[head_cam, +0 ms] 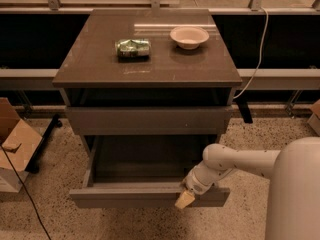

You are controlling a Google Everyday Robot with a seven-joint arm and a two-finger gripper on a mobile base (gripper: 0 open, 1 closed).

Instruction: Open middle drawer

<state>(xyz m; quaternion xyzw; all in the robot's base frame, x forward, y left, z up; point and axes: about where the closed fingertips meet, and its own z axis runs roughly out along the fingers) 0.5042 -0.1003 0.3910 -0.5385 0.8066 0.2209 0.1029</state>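
The middle drawer [130,196] is a wide grey-brown, flat-fronted drawer. It stands pulled far out of the cabinet toward me, and its dark inside [145,161] looks empty. My gripper [185,199] sits at the top edge of the drawer's front, right of centre, at the end of my white arm [235,164], which reaches in from the lower right. The top drawer front [150,120] above it is closed. The lowest drawer is hidden under the pulled-out one.
On the cabinet top [150,69] lie a green crumpled can [133,47] and a pale bowl [189,36]. A cardboard box [12,144] stands on the speckled floor at the left. A white cable [257,54] hangs at the right.
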